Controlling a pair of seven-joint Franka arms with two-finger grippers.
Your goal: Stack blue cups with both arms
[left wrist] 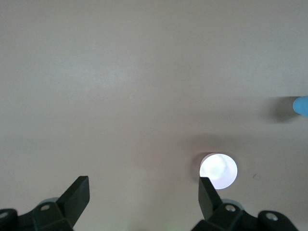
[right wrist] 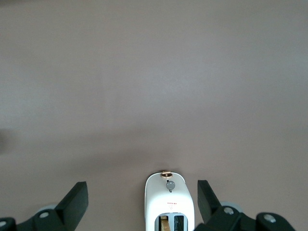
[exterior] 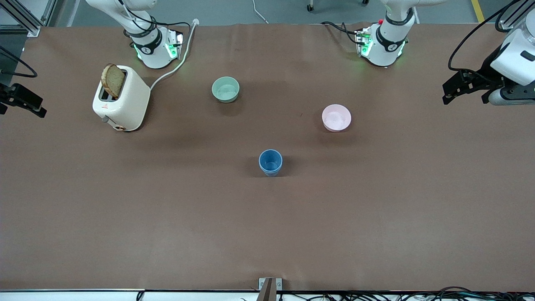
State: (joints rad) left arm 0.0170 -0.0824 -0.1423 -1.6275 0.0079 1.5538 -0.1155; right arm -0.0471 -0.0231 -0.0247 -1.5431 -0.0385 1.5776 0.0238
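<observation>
While both arms wait high at the table's ends, left gripper [left wrist: 143, 192] and right gripper [right wrist: 142, 196] spread apart, one blue cup [exterior: 270, 162] stands upright mid-table; likely light, stiff, slick plastic, best pinched across its rim

Open table [exterior: 267, 234] surrounds the blue cup [exterior: 270, 162] on all sides. The pink bowl [exterior: 336, 117], mint-green bowl [exterior: 225, 89] and toaster [exterior: 121, 98] stand well apart from it, nearer the arm bases.
</observation>
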